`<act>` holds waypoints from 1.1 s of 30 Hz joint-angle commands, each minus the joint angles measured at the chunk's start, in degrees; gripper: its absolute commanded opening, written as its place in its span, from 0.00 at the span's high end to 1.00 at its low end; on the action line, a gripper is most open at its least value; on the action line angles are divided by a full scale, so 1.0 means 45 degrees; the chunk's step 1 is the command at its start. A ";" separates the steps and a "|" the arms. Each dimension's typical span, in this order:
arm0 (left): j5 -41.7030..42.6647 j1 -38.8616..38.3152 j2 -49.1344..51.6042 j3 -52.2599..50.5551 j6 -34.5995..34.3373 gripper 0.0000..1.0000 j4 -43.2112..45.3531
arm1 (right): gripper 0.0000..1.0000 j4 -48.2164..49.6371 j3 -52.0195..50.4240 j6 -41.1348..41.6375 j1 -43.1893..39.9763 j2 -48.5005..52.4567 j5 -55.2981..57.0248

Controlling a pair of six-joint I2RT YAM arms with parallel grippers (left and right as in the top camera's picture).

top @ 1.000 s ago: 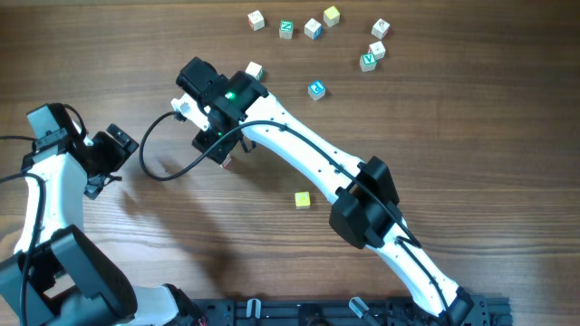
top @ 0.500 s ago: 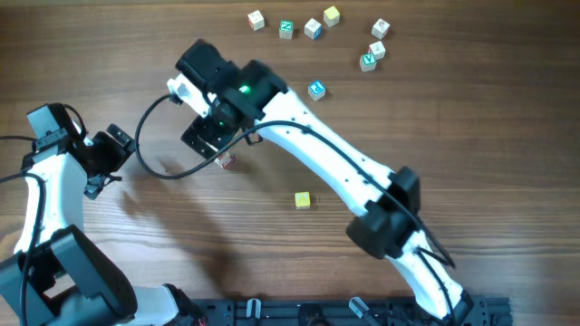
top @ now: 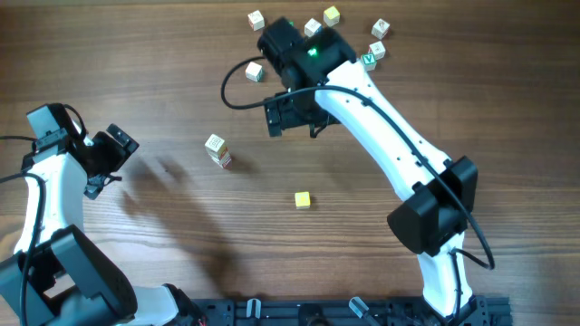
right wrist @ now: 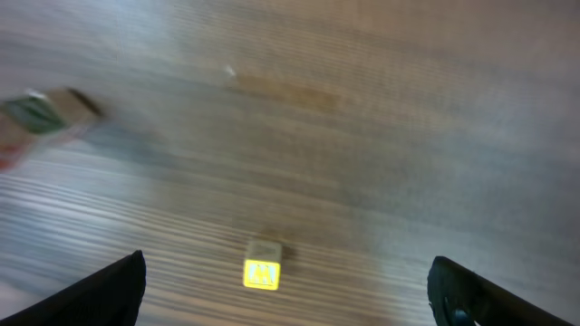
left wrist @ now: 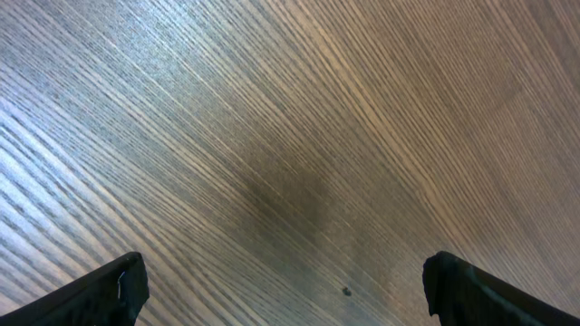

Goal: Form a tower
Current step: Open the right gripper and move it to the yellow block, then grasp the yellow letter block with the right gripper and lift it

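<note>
The tower (top: 217, 150) is a short stack of small letter cubes on the wood left of centre, with a pale cube on top and a red-marked cube beneath. It stands free, and shows as a blur at the left edge (right wrist: 43, 116) of the right wrist view. My right gripper (top: 293, 125) hovers to the tower's upper right, open and empty. A loose yellow cube (right wrist: 263, 272) lies on the table well below its fingers, the same yellow cube (top: 303, 199) seen from above. My left gripper (top: 113, 161) is open over bare wood at the far left.
Several loose letter cubes lie along the far edge, among them a white one (top: 255, 71), another (top: 256, 19), a yellow one (top: 332, 14) and one at the right (top: 381, 29). The right arm (top: 399, 154) spans the table's right half.
My right gripper has opened and drawn away up and to the right, leaving the pale cube on the stack. The left arm has not moved.
</note>
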 commanded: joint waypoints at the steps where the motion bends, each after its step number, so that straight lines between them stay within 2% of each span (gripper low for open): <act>1: 0.0015 0.0058 -0.0141 0.0194 -0.0107 0.00 0.0015 | 0.00 0.0053 -0.1297 0.0461 0.0044 -0.0107 -0.0432; 6: 0.0015 0.0058 -0.0141 0.0199 -0.0112 0.00 0.0015 | 0.00 0.0146 -0.2856 -0.0204 0.0039 -0.1035 -0.1035; 10: 0.0015 0.0058 -0.0141 0.0199 -0.0107 0.00 0.0015 | 0.00 0.1477 -0.5741 -0.0189 0.0039 -0.4007 -0.1015; 12: 0.0015 0.0058 -0.0141 0.0194 -0.0112 0.00 0.0015 | 0.00 0.2973 -0.7849 -0.0185 0.0044 -0.5824 -0.1239; 14: 0.0015 0.0058 -0.0141 0.0199 -0.0112 0.00 0.0015 | 0.00 0.5362 -1.0564 -0.0199 0.0053 -0.7116 -0.1957; 17: 0.0015 0.0058 -0.0141 0.0199 -0.0107 0.00 0.0015 | 0.00 0.7232 -1.2036 -0.0525 0.0078 -0.6722 -0.2909; 22: 0.0015 0.0058 -0.0141 0.0199 -0.0107 0.00 0.0015 | 0.00 0.7849 -1.2046 -0.0855 0.0267 -0.4847 -0.2890; 26: 0.0015 0.0058 -0.0141 0.0199 -0.0112 0.00 0.0015 | 0.00 0.8704 -1.2046 -0.0738 0.1253 -0.3007 -0.2880; 29: 0.0015 0.0058 -0.0141 0.0199 -0.0112 0.00 0.0015 | 0.02 0.8675 -1.2046 -0.0568 0.1268 -0.2749 -0.2832; 30: 0.0015 0.0058 -0.0141 0.0199 -0.0107 0.00 0.0015 | 0.10 0.8665 -1.2046 -0.0481 0.1258 -0.2744 -0.2773; 33: 0.0015 0.0058 -0.0141 0.0199 -0.0107 0.00 0.0015 | 0.25 0.8680 -1.2046 -0.0476 0.1258 -0.2749 -0.2725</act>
